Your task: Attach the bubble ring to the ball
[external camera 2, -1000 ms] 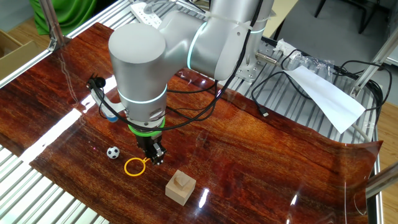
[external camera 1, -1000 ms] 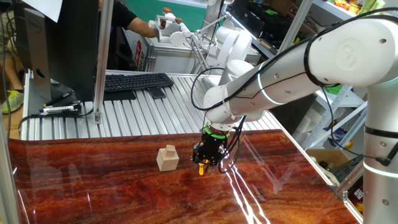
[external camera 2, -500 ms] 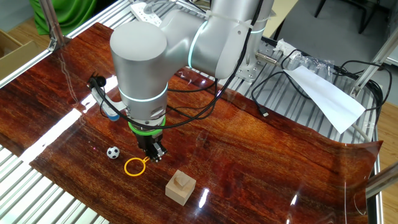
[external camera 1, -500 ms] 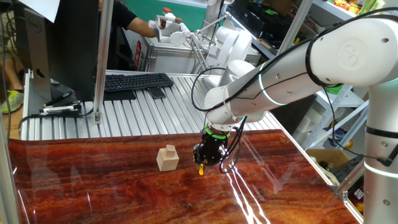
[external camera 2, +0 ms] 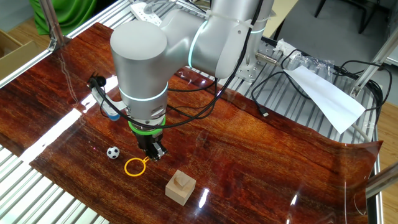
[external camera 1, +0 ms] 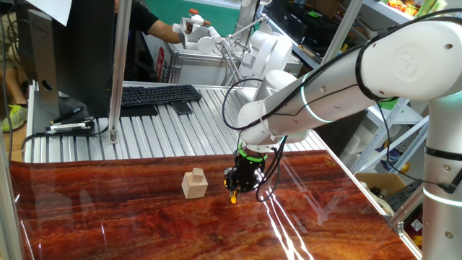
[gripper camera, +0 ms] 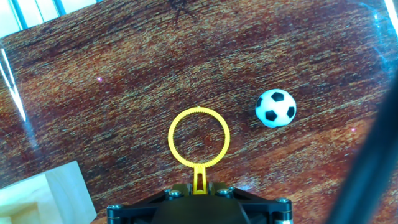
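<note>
Bubble ring (gripper camera: pixel 199 137): thin plastic, light, likely stiff but easy to bend, so grab the stem, never the loop. Gripper (external camera 2: pixel 153 154) is pinched on that stem already, loop low over the table (external camera 2: pixel 249 155), ball (gripper camera: pixel 275 108) just right of it in hand view, not touching; wooden block (external camera 2: pixel 180 187) nearby. Versus 1 s ago: arm barely shifted, ring held the same.

One fixed view looks across the bench (external camera 1: pixel 108 209) from above at its side, toward the keyboard (external camera 1: pixel 159 94). The other fixed view looks down steeply from the opposite side. Both share the arm (external camera 1: pixel 317 94), block (external camera 1: pixel 194 183) and ring (external camera 2: pixel 134 166). The hand view looks close down past the jaws at ring and ball (gripper camera: pixel 276 108).
</note>
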### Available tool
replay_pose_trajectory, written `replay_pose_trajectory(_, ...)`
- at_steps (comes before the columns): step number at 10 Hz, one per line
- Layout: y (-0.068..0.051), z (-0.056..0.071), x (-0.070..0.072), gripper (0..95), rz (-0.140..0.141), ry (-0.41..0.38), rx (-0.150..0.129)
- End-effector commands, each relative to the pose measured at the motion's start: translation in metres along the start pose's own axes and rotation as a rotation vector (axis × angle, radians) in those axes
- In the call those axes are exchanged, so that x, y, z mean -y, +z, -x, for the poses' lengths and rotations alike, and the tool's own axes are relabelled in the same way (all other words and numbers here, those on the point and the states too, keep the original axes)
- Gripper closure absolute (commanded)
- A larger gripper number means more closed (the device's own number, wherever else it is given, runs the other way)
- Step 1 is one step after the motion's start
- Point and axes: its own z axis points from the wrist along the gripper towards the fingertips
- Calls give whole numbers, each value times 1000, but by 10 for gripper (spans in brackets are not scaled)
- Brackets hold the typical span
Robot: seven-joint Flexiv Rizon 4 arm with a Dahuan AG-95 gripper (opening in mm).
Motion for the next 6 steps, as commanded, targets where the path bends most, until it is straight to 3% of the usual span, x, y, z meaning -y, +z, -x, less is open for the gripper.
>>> replay_pose_trajectory(1,-1,-1,0,950,2,-11,21)
replay_pose_trajectory(6,-4,-2,2,950,1,-31,29)
